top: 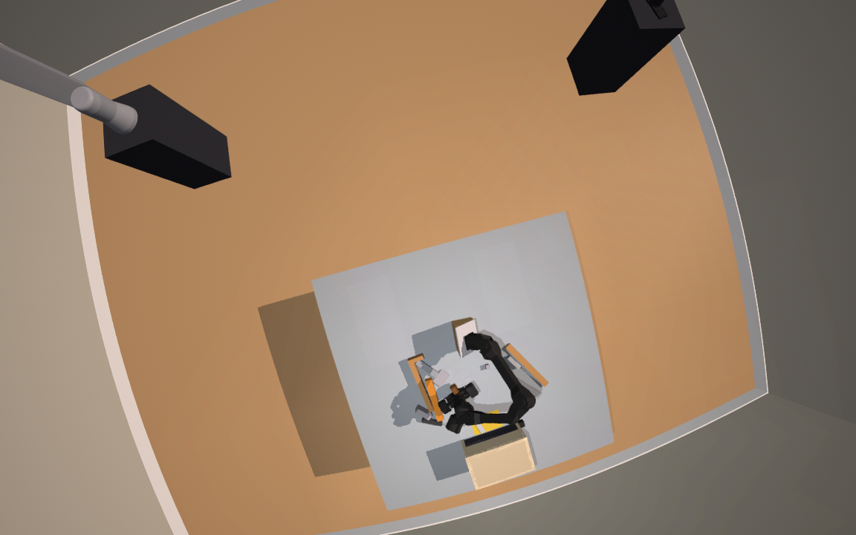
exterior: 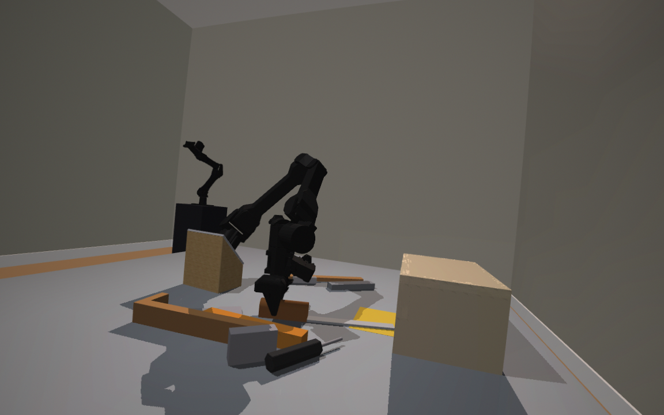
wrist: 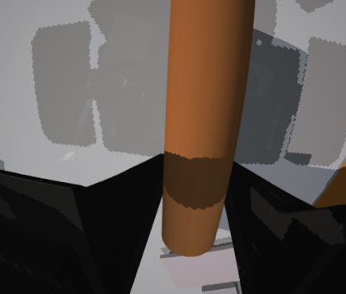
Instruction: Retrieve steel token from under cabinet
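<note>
My gripper (exterior: 273, 311) (wrist: 195, 164) is shut on the orange-brown round handle (exterior: 295, 309) (wrist: 207, 102) of a tool, low over the table. The tool's thin flat grey blade (exterior: 332, 322) runs from the handle across the yellow marked area (exterior: 376, 316) to the cabinet (top: 501, 462) (exterior: 450, 320). The blade's far end is hidden by the cabinet in the exterior view, so I cannot tell how far it reaches beneath. The steel token cannot be made out in any view. The arm and the cabinet hide parts of the marked area.
An orange angled bar (top: 415, 372) (exterior: 184, 321), a grey block (exterior: 252, 346) and a black-handled screwdriver (exterior: 293, 355) lie on the side near the exterior camera. Another orange bar (top: 527, 365) and a grey bar (exterior: 351, 286) lie on the opposite side. A wooden wedge block (exterior: 203, 260) stands by the arm's base.
</note>
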You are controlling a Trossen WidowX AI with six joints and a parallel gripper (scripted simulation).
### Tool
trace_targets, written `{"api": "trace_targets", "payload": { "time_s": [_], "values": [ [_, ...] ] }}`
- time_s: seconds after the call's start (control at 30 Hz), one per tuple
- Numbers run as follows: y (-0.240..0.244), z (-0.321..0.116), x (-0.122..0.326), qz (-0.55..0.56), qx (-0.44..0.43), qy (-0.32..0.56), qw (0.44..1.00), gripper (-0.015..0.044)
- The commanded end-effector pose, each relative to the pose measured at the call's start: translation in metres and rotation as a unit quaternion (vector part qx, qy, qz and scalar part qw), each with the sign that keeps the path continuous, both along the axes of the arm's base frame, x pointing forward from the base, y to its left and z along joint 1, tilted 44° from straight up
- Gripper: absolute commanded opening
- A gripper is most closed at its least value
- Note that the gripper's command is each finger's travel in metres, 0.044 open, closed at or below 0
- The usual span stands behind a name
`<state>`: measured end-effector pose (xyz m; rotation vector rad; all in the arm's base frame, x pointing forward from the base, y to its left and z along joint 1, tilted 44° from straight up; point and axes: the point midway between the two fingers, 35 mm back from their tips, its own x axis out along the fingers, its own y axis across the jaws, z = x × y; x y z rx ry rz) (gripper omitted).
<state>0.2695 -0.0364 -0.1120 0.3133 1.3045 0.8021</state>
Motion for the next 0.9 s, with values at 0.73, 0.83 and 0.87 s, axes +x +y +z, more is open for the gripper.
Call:
{"api": "trace_targets", "payload": {
  "time_s": [0.73,0.83,0.87],
  "values": [
    [-0.015,-0.012,-0.010,0.018,-0.002,-0.015,1.000,0.0000],
    [-0.018,-0.013,-0.009,0.021,-0.002,-0.018,1.000,0.0000],
    [-0.018,-0.014,-0.009,0.022,-0.002,-0.019,1.000,0.0000]
  ]
}}
